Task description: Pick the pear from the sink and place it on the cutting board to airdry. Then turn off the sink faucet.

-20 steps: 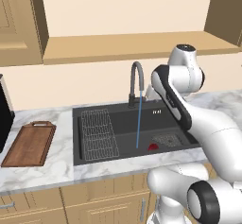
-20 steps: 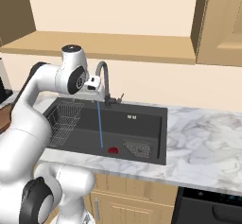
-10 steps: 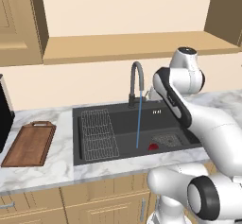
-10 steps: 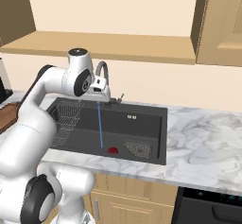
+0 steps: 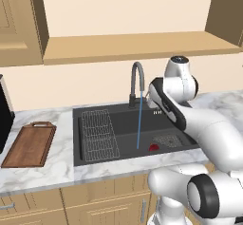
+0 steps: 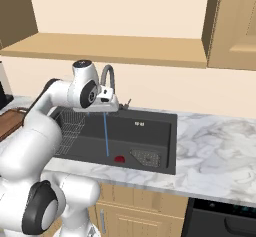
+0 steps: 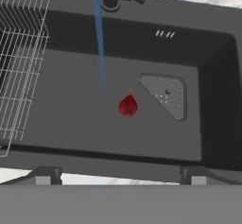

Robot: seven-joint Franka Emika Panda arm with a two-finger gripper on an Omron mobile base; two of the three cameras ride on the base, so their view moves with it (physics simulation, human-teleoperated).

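A small dark red pear (image 7: 127, 106) lies on the floor of the large rectangular dark grey sink (image 5: 123, 119), just beside the roughly triangular drain grate (image 7: 165, 95) and near the foot of the thin blue stream of water (image 7: 99, 38). In the hand view its long axis runs roughly up the picture: the little stem points toward the back wall of the basin and the faucet, and the rounded bottom faces the front edge. In the left base view the pear (image 5: 153, 147) shows near the front right of the basin, between the water stream and the grate.

The tall dark grey gooseneck faucet (image 5: 136, 84) stands at the back rim, its arched spout over the basin, with water running. A white wire rack (image 5: 98, 134) fills the left part of the sink.

The brown rectangular wooden cutting board (image 5: 30, 143) lies on the marble counter (image 5: 57, 162) left of the sink, well apart from the pear, its handle at the far end.

The two-finger gripper (image 7: 120, 175) hangs above the basin with its jaws spread wide and nothing between them; the pear sits well below it.
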